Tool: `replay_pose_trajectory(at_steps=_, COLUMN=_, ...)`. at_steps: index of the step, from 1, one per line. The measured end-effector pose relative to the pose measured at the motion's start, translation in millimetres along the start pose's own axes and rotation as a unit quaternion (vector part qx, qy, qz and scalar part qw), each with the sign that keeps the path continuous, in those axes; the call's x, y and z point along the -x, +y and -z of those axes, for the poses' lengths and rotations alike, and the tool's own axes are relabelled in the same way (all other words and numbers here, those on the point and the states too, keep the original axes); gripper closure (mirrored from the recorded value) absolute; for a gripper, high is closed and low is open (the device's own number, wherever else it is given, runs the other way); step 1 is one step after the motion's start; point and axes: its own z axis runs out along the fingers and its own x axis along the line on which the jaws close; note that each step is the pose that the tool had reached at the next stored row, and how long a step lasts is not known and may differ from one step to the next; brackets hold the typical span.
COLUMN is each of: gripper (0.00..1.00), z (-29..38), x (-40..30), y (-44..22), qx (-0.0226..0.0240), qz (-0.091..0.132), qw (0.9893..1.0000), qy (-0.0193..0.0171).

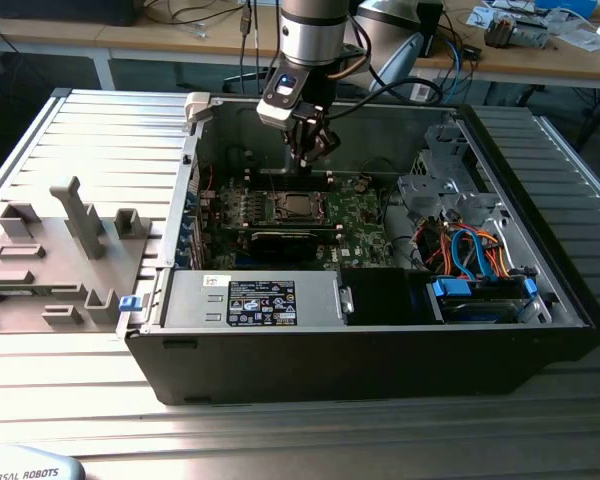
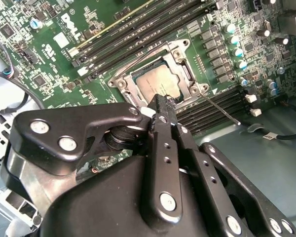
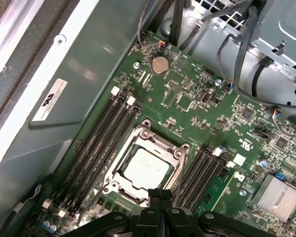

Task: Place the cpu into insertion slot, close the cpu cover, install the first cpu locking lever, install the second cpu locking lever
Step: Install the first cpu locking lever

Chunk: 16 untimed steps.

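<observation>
The cpu (image 3: 145, 167), a silvery square chip, lies in the insertion slot (image 1: 296, 207) on the green board. The cpu cover (image 3: 157, 141), a silver frame with a window, lies flat over it, and the chip (image 2: 157, 83) shows through the window. A thin metal locking lever (image 2: 221, 109) sticks out from one socket corner across the memory slots. My gripper (image 1: 310, 150) hangs just above the socket, its black fingers (image 2: 160, 106) pressed together over the cover's edge. The gripper (image 3: 160, 193) is shut with nothing between its fingers.
Long black memory slots (image 3: 96, 148) flank the socket on both sides. A black bank of memory slots lies just in front of it in the exterior view. The case wall (image 3: 64, 98), a drive cage with cables (image 1: 460, 240) and the power supply (image 1: 250, 300) close in the space.
</observation>
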Motion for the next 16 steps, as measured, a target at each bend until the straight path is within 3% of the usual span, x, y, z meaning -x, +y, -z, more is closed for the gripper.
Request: replay_pose_trajectory(at_steps=16, gripper=0.89, z=0.0, x=0.0, y=0.0, qx=0.0012, qz=0.031, qw=0.9995, qy=-0.0019)
